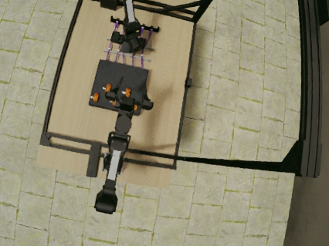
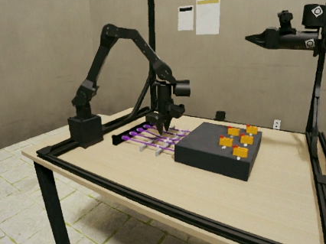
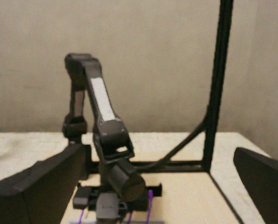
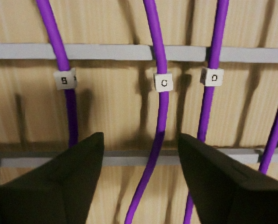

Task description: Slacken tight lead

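Observation:
Purple leads cross two grey bars. In the right wrist view, lead B is on the left, lead C in the middle and lead D to its right. Another lead shows at the right edge, its tag out of view. My right gripper is partly open, low over the leads. Lead C passes between its fingers in view and bends down-left; nothing is gripped. Orange handles stand on the black box. My left gripper is open, high above the box.
A black connector strip holds the purple plugs at the far end of the leads. A black frame runs around the table. The right arm reaches over the leads and hides part of them in the top view.

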`<state>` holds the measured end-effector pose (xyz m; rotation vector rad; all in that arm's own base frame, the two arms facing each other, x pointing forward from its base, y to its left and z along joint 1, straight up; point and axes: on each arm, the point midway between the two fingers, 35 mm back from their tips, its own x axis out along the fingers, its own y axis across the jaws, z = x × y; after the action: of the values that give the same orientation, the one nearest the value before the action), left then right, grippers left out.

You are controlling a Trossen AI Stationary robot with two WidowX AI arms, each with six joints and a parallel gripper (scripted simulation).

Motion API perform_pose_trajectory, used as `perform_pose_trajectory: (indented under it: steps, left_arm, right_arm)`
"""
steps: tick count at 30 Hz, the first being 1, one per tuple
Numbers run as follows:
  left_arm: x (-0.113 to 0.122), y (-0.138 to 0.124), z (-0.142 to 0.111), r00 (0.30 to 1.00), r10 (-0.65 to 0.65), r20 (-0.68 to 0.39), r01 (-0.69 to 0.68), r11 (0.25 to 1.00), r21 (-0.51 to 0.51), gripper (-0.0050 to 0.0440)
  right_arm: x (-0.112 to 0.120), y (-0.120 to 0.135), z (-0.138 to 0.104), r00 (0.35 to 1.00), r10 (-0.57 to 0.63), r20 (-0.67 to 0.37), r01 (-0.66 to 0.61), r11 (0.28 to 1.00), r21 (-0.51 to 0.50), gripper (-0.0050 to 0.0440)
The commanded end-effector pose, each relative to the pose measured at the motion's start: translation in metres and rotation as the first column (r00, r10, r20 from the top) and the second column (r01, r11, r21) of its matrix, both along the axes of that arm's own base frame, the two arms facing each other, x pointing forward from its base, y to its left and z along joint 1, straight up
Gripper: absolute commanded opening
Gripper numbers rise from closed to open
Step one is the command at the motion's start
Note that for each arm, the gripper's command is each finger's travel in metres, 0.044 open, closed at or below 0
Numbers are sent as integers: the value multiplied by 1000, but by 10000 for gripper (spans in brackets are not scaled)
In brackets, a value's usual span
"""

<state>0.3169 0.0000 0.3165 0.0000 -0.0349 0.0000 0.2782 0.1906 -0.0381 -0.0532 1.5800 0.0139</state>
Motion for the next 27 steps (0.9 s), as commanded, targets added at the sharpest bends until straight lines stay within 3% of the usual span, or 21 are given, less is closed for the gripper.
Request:
perform_pose_trajectory:
  steps: [1, 2, 3, 19, 20, 27]
  left_arm:
    - [-1, 0, 6, 1000, 0, 15, 0, 1000, 0, 440]
    - [-1, 0, 6, 1000, 0, 15, 0, 1000, 0, 440]
    - [-1, 0, 6, 1000, 0, 15, 0, 1000, 0, 440]
    - [-1, 0, 6, 1000, 0, 15, 0, 1000, 0, 440]
    - [-1, 0, 6, 1000, 0, 15, 0, 1000, 0, 440]
    - [-1, 0, 6, 1000, 0, 15, 0, 1000, 0, 440]
  right_arm:
    - [6, 6, 12, 1000, 2, 30, -3, 1000, 23, 209]
    - [6, 6, 12, 1000, 2, 30, -3, 1000, 23, 209]
    - [10, -42, 12, 1000, 13, 9, -13, 1000, 25, 209]
    - [10, -42, 12, 1000, 13, 9, -13, 1000, 25, 209]
    - [10, -42, -38, 1000, 13, 9, -13, 1000, 25, 209]
    - [10, -42, -38, 1000, 13, 9, -13, 1000, 25, 209]
